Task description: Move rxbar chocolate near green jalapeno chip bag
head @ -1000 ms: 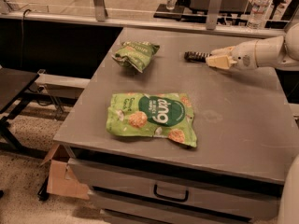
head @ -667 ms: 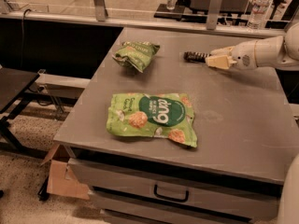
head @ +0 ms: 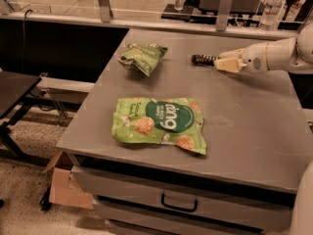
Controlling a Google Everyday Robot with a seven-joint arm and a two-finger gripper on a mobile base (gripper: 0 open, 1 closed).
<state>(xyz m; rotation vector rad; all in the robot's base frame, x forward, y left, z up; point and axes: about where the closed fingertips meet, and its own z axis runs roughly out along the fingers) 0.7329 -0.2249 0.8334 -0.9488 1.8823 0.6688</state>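
Note:
The rxbar chocolate (head: 202, 59) is a small dark bar at the back of the grey table (head: 254, 126), right of centre. My gripper (head: 221, 62) reaches in from the right, low over the table, with its pale fingers at the bar's right end. Only the bar's left part shows. The green jalapeno chip bag (head: 142, 57) is wrinkly and lies at the back left of the table, about a hand's width left of the bar.
A larger flat bright-green bag (head: 160, 124) with a round dark logo lies near the table's front. Drawers (head: 176, 202) sit under the table front. A cardboard box (head: 63, 185) is on the floor at left. Water bottles (head: 271, 4) stand behind.

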